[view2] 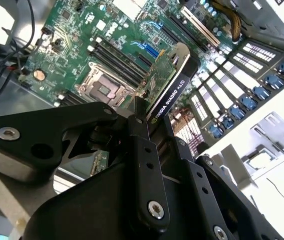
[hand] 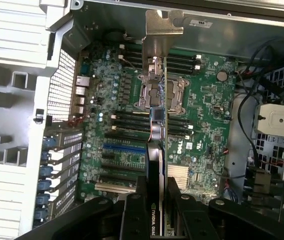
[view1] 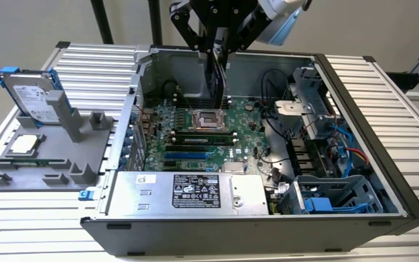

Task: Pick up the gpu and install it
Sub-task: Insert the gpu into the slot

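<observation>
My gripper (view1: 219,46) is shut on the gpu (view1: 217,82) and holds it edge-on above the open computer case (view1: 355,109). The card hangs over the green motherboard (view1: 195,134), roughly above the processor socket (view1: 208,119) and apart from the board. In the first wrist view the gpu (hand: 158,107) runs away from the gripper (hand: 161,202), its silver bracket (hand: 164,22) at the far end. The second wrist view shows its black shroud and green board (view2: 169,82) clamped by the black fingers (view2: 140,137). The blue expansion slots (hand: 124,149) lie beside the card's line.
A power supply (view1: 187,191) fills the case's near side, with a drive cage (view1: 333,196) and loose cables (view1: 340,150) at the exterior view's right. On the exterior view's left, a grey holder (view1: 42,158) carries a silver hard drive with blue rails (view1: 31,95).
</observation>
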Available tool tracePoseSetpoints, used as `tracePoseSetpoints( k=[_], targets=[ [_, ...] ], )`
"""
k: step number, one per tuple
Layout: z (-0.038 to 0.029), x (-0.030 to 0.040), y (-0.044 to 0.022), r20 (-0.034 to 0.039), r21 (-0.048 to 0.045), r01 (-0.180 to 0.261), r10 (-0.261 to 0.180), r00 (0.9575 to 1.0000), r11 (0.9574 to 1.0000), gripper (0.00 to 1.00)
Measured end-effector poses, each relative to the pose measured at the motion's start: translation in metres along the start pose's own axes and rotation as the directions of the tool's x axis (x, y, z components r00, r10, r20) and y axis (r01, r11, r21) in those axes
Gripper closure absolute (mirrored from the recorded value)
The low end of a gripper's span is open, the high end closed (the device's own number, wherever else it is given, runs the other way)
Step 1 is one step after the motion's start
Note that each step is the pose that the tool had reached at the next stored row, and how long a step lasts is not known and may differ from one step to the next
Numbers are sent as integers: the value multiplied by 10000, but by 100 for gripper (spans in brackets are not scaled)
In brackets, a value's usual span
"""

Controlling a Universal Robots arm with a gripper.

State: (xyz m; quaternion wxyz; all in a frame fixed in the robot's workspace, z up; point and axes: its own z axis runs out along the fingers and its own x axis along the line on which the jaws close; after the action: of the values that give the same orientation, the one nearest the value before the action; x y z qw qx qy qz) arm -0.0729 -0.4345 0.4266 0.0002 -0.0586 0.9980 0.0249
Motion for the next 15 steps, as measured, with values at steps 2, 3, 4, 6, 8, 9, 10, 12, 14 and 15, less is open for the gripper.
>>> tracePoseSetpoints(
  k=[2,3,4,6,8,9,10,12,14,15],
  targets=[
    [0,0,0,-5,0,92,-92,10000,10000,100],
    [0,0,0,-6,-1,136,-136,9999,9999,100],
    [0,0,0,-9,-1,184,-184,9998,9998,100],
    [0,0,0,-13,-1,275,-275,9996,9996,100],
    [0,0,0,-17,-2,367,-367,9993,9993,100],
    [0,0,0,-20,-2,414,-414,9991,9991,100],
    [0,0,0,-22,-3,456,-456,9990,9990,100],
    [0,0,0,-27,-3,548,-548,9985,9985,100],
    [0,0,0,-32,-3,643,-643,9979,9979,100],
    [0,0,0,-34,-3,686,-686,9976,9976,100]
  ],
)
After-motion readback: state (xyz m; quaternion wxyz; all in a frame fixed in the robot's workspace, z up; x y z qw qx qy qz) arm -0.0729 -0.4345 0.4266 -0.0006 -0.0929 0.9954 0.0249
